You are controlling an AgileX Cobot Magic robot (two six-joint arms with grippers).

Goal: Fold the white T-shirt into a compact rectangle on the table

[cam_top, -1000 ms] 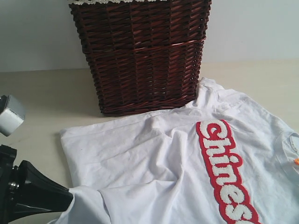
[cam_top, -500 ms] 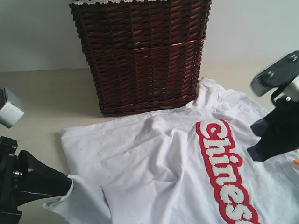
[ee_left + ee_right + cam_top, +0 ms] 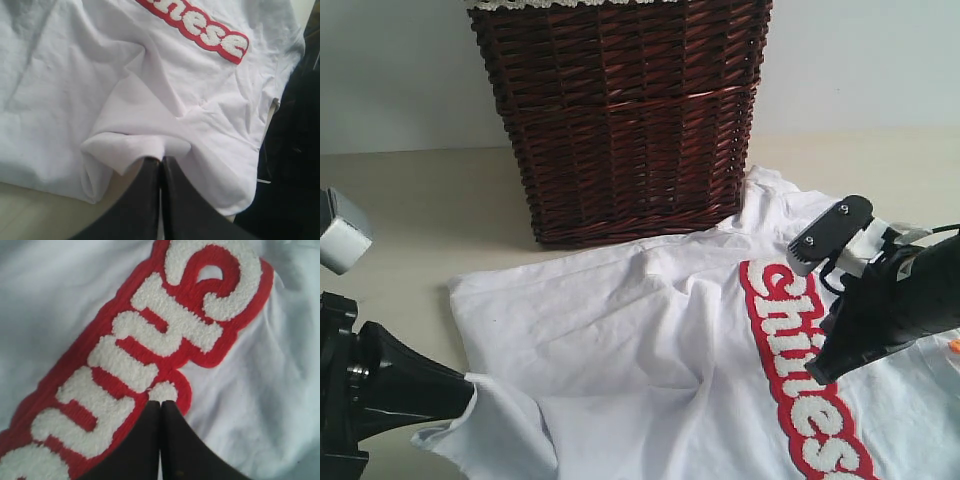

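The white T-shirt (image 3: 620, 320) lies spread and rumpled on the table (image 3: 410, 210), its red band of fuzzy white letters (image 3: 800, 390) running toward the lower right. At the lower left, my left gripper (image 3: 470, 392) is shut on a corner of the shirt's edge, and the cloth bunches into a fold at the fingertips (image 3: 160, 159). The right gripper (image 3: 820, 375) is shut and holds nothing. Its tips (image 3: 160, 402) sit over the red band (image 3: 150, 340), by the dot of a letter. Whether they touch the cloth I cannot tell.
A tall dark brown wicker basket (image 3: 620, 120) with white lace trim stands at the back, its base touching the shirt's far edge. Bare table shows to the left and at the far right (image 3: 910, 170). A small orange spot (image 3: 954, 346) shows at the right edge.
The right arm has come in from the right and moved left and down over the lettering. The left gripper shifted the pinched corner slightly, then held still.
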